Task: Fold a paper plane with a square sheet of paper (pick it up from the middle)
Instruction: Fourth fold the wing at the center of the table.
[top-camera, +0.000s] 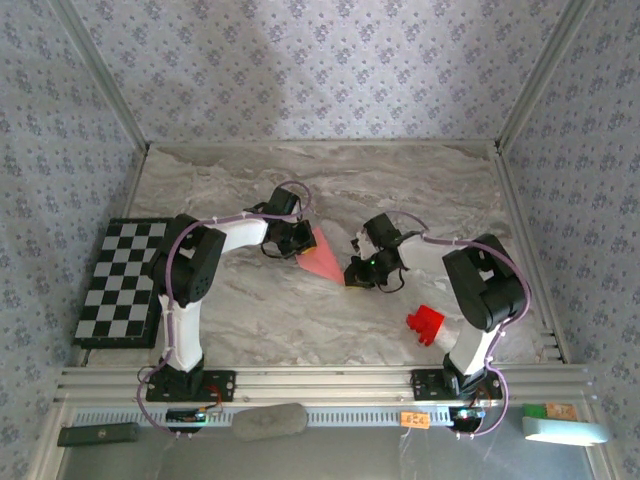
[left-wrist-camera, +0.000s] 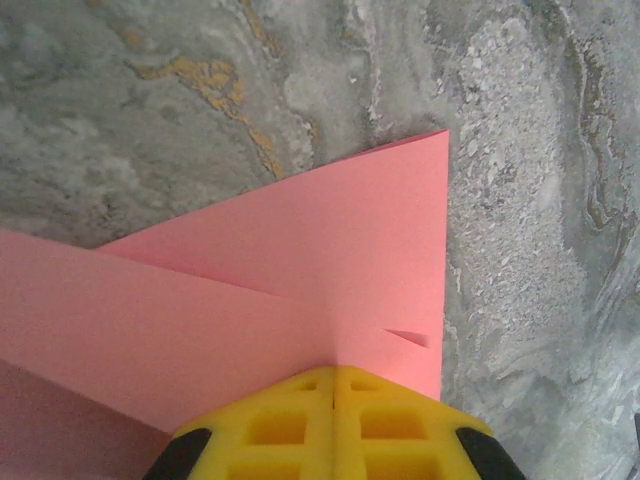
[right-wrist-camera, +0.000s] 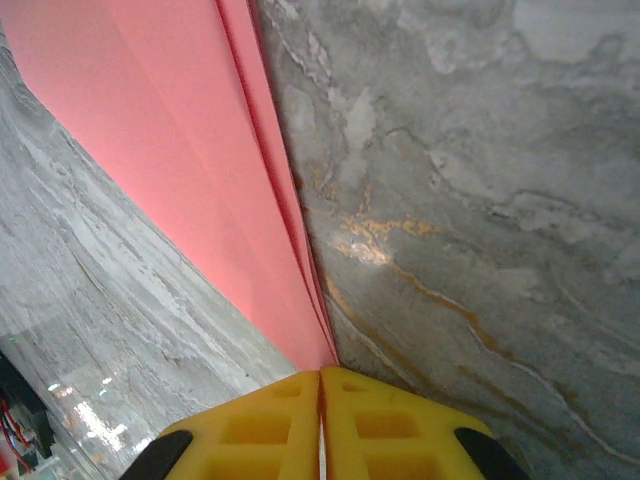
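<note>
Clearly, most of the folding is judged to be done. On the marble table (top-camera: 430, 190), between the two arms, the paper plane (top-camera: 323, 256) is seen as a narrow pink wedge rather than a flat square. Its wide end is turned toward the left gripper (top-camera: 298, 243) and its point toward the right gripper (top-camera: 357, 272).

From the left wrist, the paper plane (left-wrist-camera: 330, 250) is shown as several overlapping flaps with slanted edges and one small tuck near the fingers. The jaws of the left gripper (left-wrist-camera: 335, 375) are pressed fully together at the edge of these flaps. Whether a layer is caught between them or merely held down cannot be told.

From the right wrist, the stacked layers of the paper plane (right-wrist-camera: 190, 130) are seen edge-on, running down to a point at the seam of the right gripper (right-wrist-camera: 320, 375). Its jaws are closed on that tip.

What is left is judged to be little. The layers look loosely gathered, so the creases may need to be pressed sharper, and the wings are not seen to be spread. The finished dart is then to be released.

The red block (top-camera: 425, 323) and the chequered board (top-camera: 125, 280) lie well apart from the work and are not involved.
</note>
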